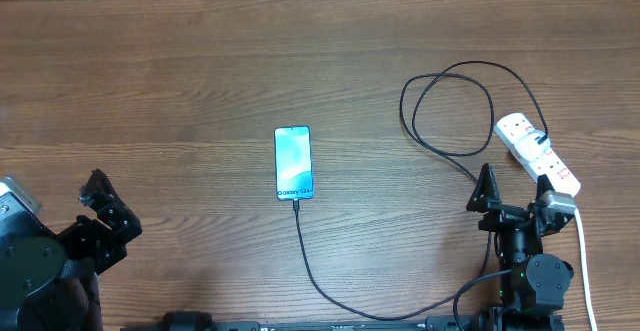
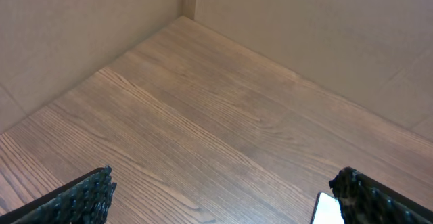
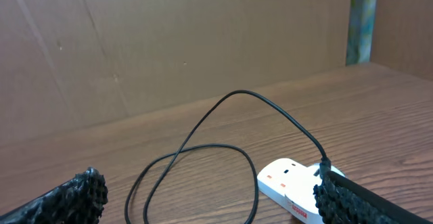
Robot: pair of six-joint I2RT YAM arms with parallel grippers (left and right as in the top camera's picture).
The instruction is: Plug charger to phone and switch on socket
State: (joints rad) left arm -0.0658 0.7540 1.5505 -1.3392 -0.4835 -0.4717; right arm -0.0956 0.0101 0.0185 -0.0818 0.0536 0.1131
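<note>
Brown cardboard walls close off the back of a wood-grain desk (image 1: pixel 180 81), its surface matte and streaked with darker lines.

The left jaws sit at the desk's near left corner, spread wide. Their two ridged black pads (image 2: pixel 84 198) stand far apart in the left wrist view, with only bare wood between them, touching nothing. A pale corner of the phone shows beside the right-hand pad.

The right jaws are at the near right, also spread wide and holding nothing. One knobbly black pad (image 3: pixel 74 200) is low at the left of the right wrist view. The other overlaps the near end of the socket, and whether it touches it cannot be told.

The phone (image 1: pixel 293 162) lies flat near the middle of the desk. It is a slim rectangle with a light blue-teal screen and a thin black border, well apart from both arms.

The charger (image 1: pixel 318 276) is a thin black cable that meets the phone's near short edge. It curves toward the front edge, then rises on the right into a loose loop (image 3: pixel 196 149) on the wood. From the loop it runs to the top of the socket (image 1: pixel 535 154).

The socket is a white elongated strip lying at an angle at the far right. It has small red marks along it and a thick white cord trailing toward the front. The position of its switches is too small to tell.
</note>
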